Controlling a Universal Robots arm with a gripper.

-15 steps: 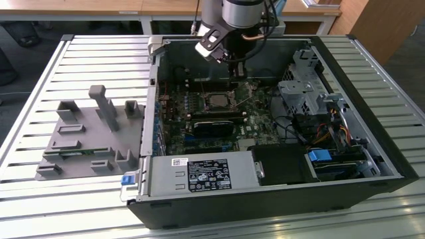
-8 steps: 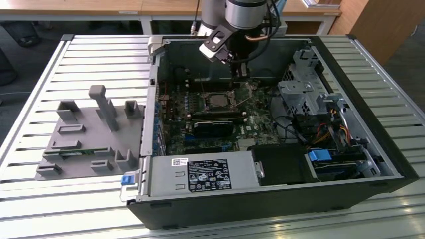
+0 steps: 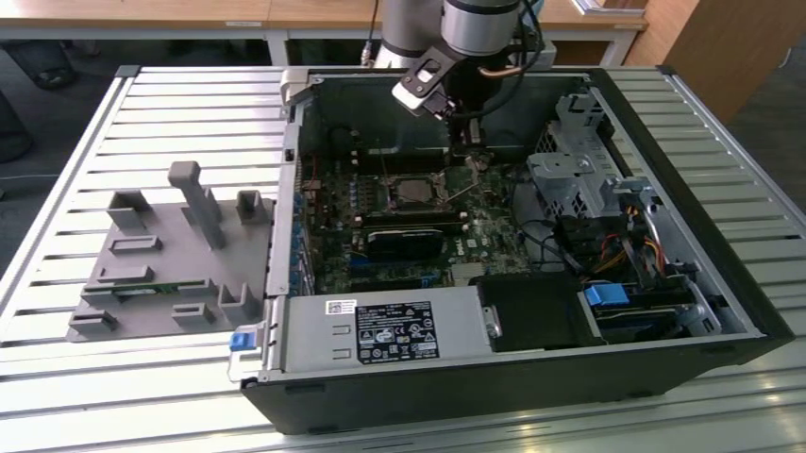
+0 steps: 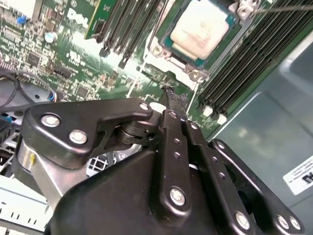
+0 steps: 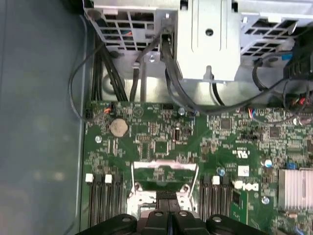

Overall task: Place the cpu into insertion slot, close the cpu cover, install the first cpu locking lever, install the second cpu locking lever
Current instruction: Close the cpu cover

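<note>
Evidently the jaws are pressed narrow, fingertips (image 4: pixel 172 104) meeting with nothing visible between them, poised just over the motherboard (image 5: pixel 161 134) at the edge of the insertion slot (image 4: pixel 193 72). On one side of them, in the second wrist view, the cpu (image 4: pixel 200 27) lies flat in that slot, silvery face up, near the tips but not touching them; the first step reads as done. On the opposite side, in the first wrist view, the cpu cover (image 5: pixel 164 166) appears swung up and open, with green board showing through its window. Its hinge edge runs crosswise between the two banks of memory slots (image 5: pixel 105 193). By my judgement the jaws sit between chip and cover. A thin locking lever (image 4: pixel 286 8) juts free past the socket's far corner. Further out, the computer case (image 3: pixel 416 401) holds all this and rests on the slatted table (image 3: pixel 176 104). A grey fixture tray (image 3: pixel 151 255) sits beside it on the exterior view's left, well apart from the arm (image 3: pixel 478 24).
</note>
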